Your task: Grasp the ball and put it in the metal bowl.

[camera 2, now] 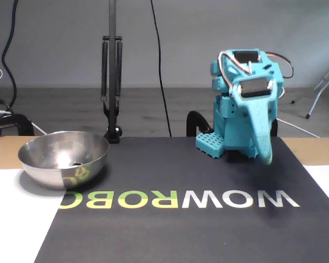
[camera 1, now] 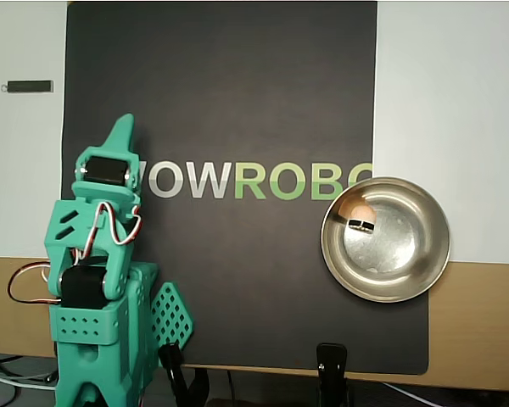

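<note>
1. Fingers: in the overhead view they taper to a single teal point at the left of the frame, aimed toward the top edge. No gap shows between them and nothing is held, so they read as closed and empty. In the fixed view the same fingers hang tip-down at the right of the frame, just above the dark mat.

2. Arm: folded low over its base at the lower left of the overhead view, in what looks like a rest pose.

3. Mat: the black sheet with the printed lettering covers most of the surface between the fingers and the bowl. No object lies on it along that span.

4. Ball: a pale tan sphere already inside the metal bowl, resting against the inner wall at the bowl's upper left in the overhead view. A small dark patch sits just below it; what that is cannot be told. In the fixed view the ball is not clearly distinguishable within the metal bowl.

5. Key relation: the ball lies well apart from the fingers, across the mat toward the right of the overhead frame and slightly lower than the fingertip.

6. Judgement: with the ball in the bowl and the fingers empty, the task appears complete.
</note>
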`<state>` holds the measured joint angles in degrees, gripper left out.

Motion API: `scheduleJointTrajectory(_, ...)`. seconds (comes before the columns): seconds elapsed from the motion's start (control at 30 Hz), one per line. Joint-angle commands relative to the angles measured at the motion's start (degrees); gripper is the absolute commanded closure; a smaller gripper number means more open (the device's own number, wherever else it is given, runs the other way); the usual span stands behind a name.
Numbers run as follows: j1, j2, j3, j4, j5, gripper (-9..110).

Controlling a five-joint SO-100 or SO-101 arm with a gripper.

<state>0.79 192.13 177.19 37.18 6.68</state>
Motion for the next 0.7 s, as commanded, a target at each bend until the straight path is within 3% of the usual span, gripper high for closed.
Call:
scheduleJointTrajectory(0.0,-0.3,3.3,1.9,-0.1,-2.3,102)
scheduleJointTrajectory(0.67,-0.4,3.3,1.9,9.9,-9.1,102)
